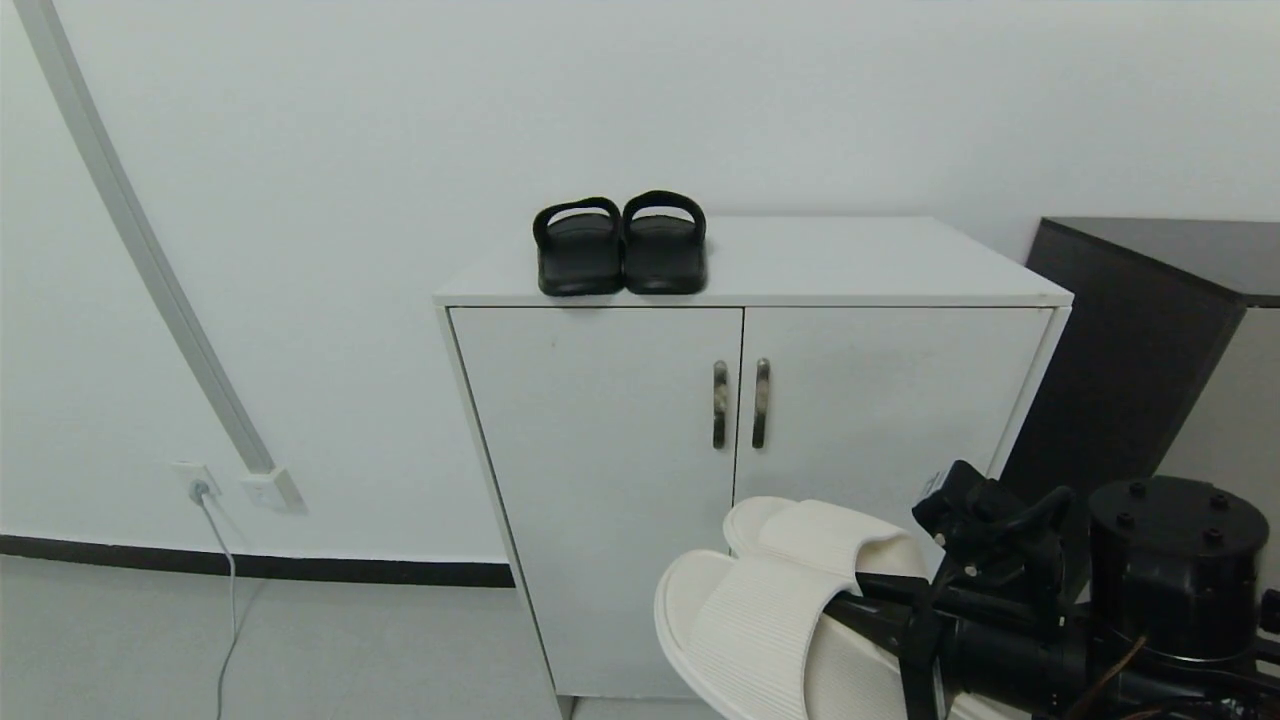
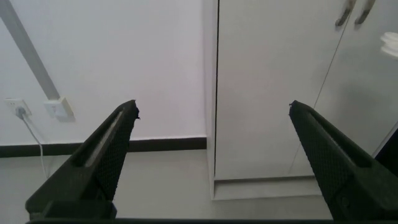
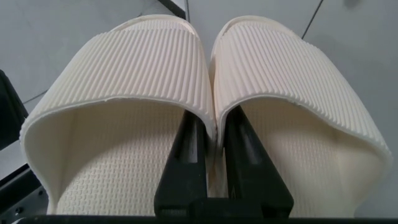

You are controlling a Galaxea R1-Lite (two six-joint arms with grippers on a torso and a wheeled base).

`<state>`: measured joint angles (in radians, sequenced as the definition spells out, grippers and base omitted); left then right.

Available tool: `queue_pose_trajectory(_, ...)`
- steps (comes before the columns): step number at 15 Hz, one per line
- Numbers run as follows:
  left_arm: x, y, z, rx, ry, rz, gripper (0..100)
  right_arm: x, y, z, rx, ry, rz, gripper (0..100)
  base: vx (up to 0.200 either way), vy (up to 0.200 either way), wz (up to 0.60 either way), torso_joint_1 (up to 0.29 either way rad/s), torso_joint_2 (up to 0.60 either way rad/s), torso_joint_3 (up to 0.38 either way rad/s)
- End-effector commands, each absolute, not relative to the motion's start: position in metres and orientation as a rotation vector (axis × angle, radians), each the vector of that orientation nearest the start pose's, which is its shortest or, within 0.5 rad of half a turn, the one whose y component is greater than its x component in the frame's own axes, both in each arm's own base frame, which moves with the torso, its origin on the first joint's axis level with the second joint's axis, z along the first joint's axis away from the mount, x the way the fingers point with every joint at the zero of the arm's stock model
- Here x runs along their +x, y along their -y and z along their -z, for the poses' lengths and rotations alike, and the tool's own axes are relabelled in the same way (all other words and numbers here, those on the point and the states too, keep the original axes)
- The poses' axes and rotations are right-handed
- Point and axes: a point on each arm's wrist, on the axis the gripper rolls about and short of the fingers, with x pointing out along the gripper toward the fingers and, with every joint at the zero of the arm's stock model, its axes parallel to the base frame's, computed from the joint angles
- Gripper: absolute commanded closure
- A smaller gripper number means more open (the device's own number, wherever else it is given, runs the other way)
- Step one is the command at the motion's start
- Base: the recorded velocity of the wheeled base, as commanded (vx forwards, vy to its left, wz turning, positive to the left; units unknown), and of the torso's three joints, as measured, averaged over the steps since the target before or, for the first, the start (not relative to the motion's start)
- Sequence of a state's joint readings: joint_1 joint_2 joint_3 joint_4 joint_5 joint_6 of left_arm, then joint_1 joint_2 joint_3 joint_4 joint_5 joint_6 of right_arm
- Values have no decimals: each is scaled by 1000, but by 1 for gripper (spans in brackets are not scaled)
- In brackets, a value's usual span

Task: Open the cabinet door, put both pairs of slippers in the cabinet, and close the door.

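Observation:
A white two-door cabinet (image 1: 600, 480) stands against the wall with both doors closed and two metal handles (image 1: 740, 402) at the centre. A pair of black slippers (image 1: 620, 245) rests on its top, near the left front edge. My right gripper (image 3: 213, 134) is shut on a pair of cream ribbed slippers (image 3: 205, 81), its fingers (image 3: 186, 155) inside the straps pinching the inner sides together; the pair (image 1: 780, 600) hangs in front of the right door, low. My left gripper (image 2: 212, 109) is open, facing the cabinet's left side (image 2: 267, 93), with nothing between its fingers.
A dark cabinet (image 1: 1140, 350) stands to the right of the white one. On the wall at the left are a slanted cable duct (image 1: 140, 240) and a socket with a cord (image 1: 200, 490) running to the grey floor (image 1: 250, 650).

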<state>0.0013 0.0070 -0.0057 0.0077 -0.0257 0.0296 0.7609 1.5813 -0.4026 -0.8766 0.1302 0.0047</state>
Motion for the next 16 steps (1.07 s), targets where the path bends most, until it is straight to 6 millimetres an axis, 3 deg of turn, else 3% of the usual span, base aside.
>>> queue_pose_trajectory(1,-24,1,-83,35,5,28,0,170,-166,-134,-100,-306,-885,100,0,0,0,-115,461,339)
queue_pose_trajectory(3,-21,2,-116,3,6,66,0,171,-167,-132,-103,-313,-885,100,0,0,0,-110,456,354)
queue_pose_trajectory(5,-6,4,-144,-16,-62,155,0,171,-167,-133,-98,-301,-884,100,0,0,0,-83,447,364)
queue_pose_trajectory(8,26,6,-166,-27,-104,289,0,171,-166,-132,-99,-305,-884,100,0,0,0,-46,390,343)
queue_pose_trajectory(12,71,11,-191,-35,-124,442,0,168,-167,-134,-104,-290,-892,100,0,0,0,-10,67,61)
queue_pose_trajectory(16,112,41,-225,-23,-95,698,0,168,-167,-132,-115,-296,-891,100,0,0,0,0,0,0)
